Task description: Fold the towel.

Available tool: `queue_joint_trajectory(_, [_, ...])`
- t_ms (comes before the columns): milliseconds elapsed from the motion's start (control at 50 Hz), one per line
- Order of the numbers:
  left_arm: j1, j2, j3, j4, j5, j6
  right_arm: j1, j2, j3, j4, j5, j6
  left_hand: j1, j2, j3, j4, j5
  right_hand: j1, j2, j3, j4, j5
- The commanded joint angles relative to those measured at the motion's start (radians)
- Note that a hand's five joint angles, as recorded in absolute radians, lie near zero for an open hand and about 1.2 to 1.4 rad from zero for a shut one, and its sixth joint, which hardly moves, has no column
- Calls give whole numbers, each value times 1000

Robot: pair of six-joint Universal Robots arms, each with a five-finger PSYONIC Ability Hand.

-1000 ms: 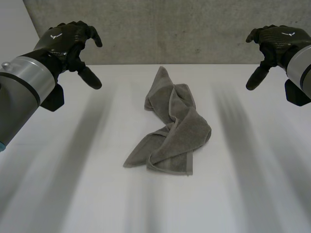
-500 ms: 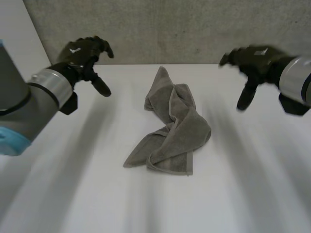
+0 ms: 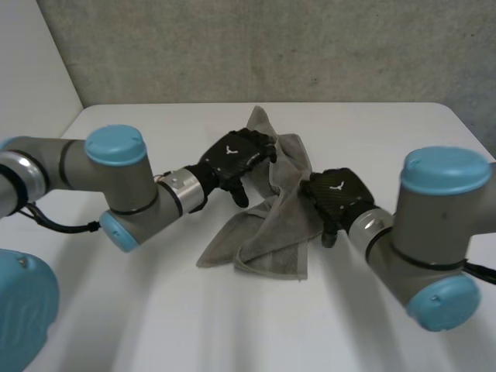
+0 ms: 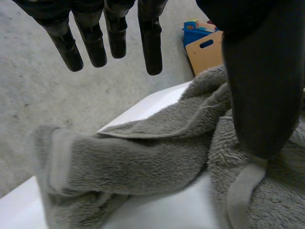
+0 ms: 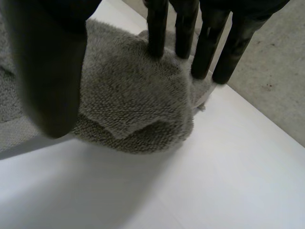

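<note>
My left hand (image 3: 232,159) is open, fingers straight and spread, thumb low by the pile, nothing pinched. It hovers at the left flank of the crumpled grey terry towel (image 3: 283,213). My right hand (image 3: 339,194) is open too, its straight fingertips seeming to touch the towel's right flank at the bulged middle. The towel lies mid white table (image 3: 155,310), between both hands, long axis running away from me, narrow tip far, hemmed end near. The left hand sits further toward the far tip. Both look equally near, so I judge each grab goes inward, across that axis.
</note>
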Motion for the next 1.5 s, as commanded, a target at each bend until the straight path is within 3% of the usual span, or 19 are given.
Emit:
queue_joint_trajectory(20, [-40, -48, 37, -1, -4, -2, 30, 58, -20, -45, 20, -1, 82, 92, 92, 82, 91, 426, 433, 425, 427, 417])
queue_joint_trajectory(60, [-53, -60, 48, 2, -6, -1, 33, 55, -17, -51, 15, -2, 129, 139, 139, 129, 138, 797, 804, 796, 798, 788])
queue_joint_trajectory(80, [-53, -60, 48, 2, -6, -1, 33, 55, -17, -51, 15, -2, 129, 139, 139, 129, 138, 799, 806, 798, 800, 790])
queue_joint_trajectory(100, [-54, -63, 52, 2, -6, -1, 31, 48, -14, -50, 9, -2, 146, 157, 157, 146, 155, 949, 956, 948, 950, 940])
queue_joint_trajectory(300, [-68, -94, 106, 5, -9, -1, 1, -48, 80, -22, -17, -39, 176, 186, 186, 176, 185, 951, 957, 950, 952, 942])
queue_joint_trajectory(420, [-88, -114, 132, 5, -7, -1, -108, -64, 138, -19, -78, -102, 182, 192, 192, 182, 191, 951, 957, 950, 952, 942])
queue_joint_trajectory(500, [-105, -123, 135, 5, -7, -1, -118, -66, 149, -19, -95, -122, 279, 289, 289, 278, 288, 951, 957, 950, 952, 942])
queue_joint_trajectory(540, [-123, -129, 135, 7, -7, -1, -121, -66, 150, -14, -98, -127, 454, 464, 465, 454, 463, 951, 957, 950, 952, 942])
queue_joint_trajectory(720, [-152, -143, 134, 7, -7, -1, -111, -68, 146, -14, -100, -121, 487, 497, 498, 487, 496, 951, 957, 950, 952, 942])
queue_joint_trajectory(780, [-152, -142, 135, 7, -7, -1, -111, -68, 149, -14, -98, -121, 481, 492, 492, 481, 490, 823, 829, 822, 824, 813])
queue_joint_trajectory(840, [-154, -134, 137, 7, -7, -1, -113, -65, 150, -14, -98, -121, 481, 492, 492, 481, 490, 486, 493, 485, 487, 477])
queue_joint_trajectory(920, [-155, -132, 140, 13, -7, -1, -113, -65, 152, -14, -97, -121, 516, 527, 527, 516, 526, 332, 339, 331, 333, 323])
queue_joint_trajectory(980, [-160, -141, 149, 18, -9, -1, -118, -69, 150, -13, -91, -122, 990, 1000, 1000, 990, 999, 134, 140, 132, 134, 124])
queue_joint_trajectory(1040, [-160, -145, 152, 19, -16, 1, -124, -74, 150, -11, -91, -115, 1127, 1137, 1137, 1127, 1136, -10, -4, -12, -10, -20])
queue_joint_trajectory(1180, [-162, -125, 152, 18, -29, 53, -121, -172, 161, 18, -92, -95, 1127, 1137, 1137, 1127, 1136, -87, -81, -89, -87, -97])
queue_joint_trajectory(1300, [-163, -41, 131, 5, -103, 82, -118, -250, 164, -11, -101, 80, 1127, 1137, 1137, 1127, 1136, -76, -69, -77, -75, -85])
queue_joint_trajectory(1380, [-154, 56, 51, -16, -177, 82, -99, -236, 161, -34, -98, 178, 1127, 1137, 1137, 1127, 1136, -52, -46, -53, -51, -62])
queue_joint_trajectory(1500, [-143, 153, -67, -18, -219, 85, -9, -121, 135, -53, -86, 174, 1127, 1137, 1137, 1127, 1136, 18, 25, 17, 19, 9])
